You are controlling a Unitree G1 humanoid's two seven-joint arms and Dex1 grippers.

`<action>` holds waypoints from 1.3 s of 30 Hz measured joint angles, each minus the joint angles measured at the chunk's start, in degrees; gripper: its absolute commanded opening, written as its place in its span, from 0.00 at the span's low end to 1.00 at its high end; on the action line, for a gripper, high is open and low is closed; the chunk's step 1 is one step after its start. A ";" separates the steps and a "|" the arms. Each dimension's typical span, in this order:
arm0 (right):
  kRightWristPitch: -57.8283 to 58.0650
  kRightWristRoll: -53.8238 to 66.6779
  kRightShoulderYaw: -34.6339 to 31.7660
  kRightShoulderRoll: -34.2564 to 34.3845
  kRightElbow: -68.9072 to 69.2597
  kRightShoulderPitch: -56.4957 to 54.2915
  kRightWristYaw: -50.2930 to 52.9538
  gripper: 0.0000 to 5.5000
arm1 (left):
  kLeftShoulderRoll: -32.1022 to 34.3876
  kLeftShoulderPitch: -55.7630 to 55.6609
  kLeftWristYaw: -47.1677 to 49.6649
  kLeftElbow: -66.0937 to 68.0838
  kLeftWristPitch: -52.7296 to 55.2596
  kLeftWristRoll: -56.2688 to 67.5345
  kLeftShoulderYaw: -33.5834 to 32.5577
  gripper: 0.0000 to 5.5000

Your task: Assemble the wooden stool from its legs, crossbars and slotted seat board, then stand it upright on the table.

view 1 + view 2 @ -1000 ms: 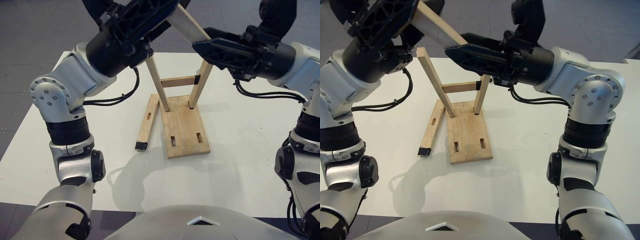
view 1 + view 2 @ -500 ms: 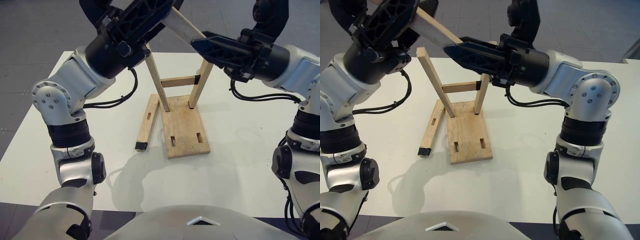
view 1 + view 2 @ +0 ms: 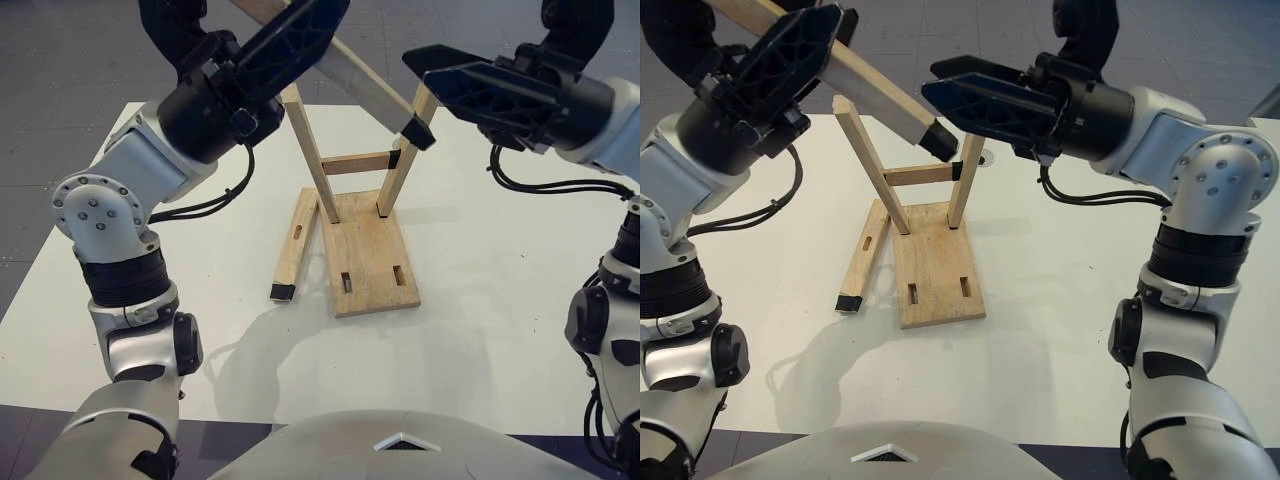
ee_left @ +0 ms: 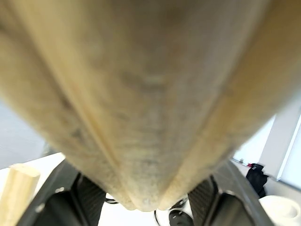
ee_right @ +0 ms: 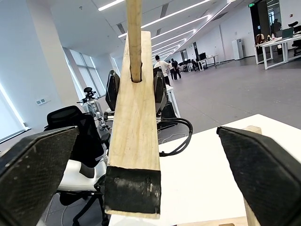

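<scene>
Left gripper [image 3: 300,35] aloft, leg [image 3: 372,92] aslant

Seat board [image 3: 372,250] lies flat, bearing two crossbar-linked legs [image 3: 310,155]; loose leg [image 3: 296,245] alongside, fourth leg [image 3: 365,88] held aloft.

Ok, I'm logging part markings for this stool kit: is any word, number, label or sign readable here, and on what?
Green sign near the ceiling of the room behind: too small to read.
Seat board, standing legs, crossbar, lying leg, raised leg: no print visible.
Nothing legible anywhere.
</scene>
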State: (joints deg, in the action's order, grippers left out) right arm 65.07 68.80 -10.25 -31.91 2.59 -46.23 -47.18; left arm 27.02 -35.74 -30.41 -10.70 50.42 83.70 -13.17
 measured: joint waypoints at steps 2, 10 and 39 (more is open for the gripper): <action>-0.50 -1.13 -0.27 -0.22 -0.50 0.00 -0.13 1.00 | 1.34 0.00 -1.79 -0.35 -0.74 -3.25 -0.03 0.37; -1.67 -3.80 -0.37 -0.86 -0.42 0.19 0.04 1.00 | 9.26 6.46 -12.59 -9.78 -0.94 -14.15 3.54 0.37; -3.53 -5.77 -6.35 -3.52 -3.20 -0.66 4.63 1.00 | 6.88 30.26 -23.74 -9.68 -19.40 -44.84 20.04 0.37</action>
State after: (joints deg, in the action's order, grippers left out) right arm 61.54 63.03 -16.60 -35.43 -0.61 -46.89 -42.55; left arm 33.90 -5.48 -54.15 -20.38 31.03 38.86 6.88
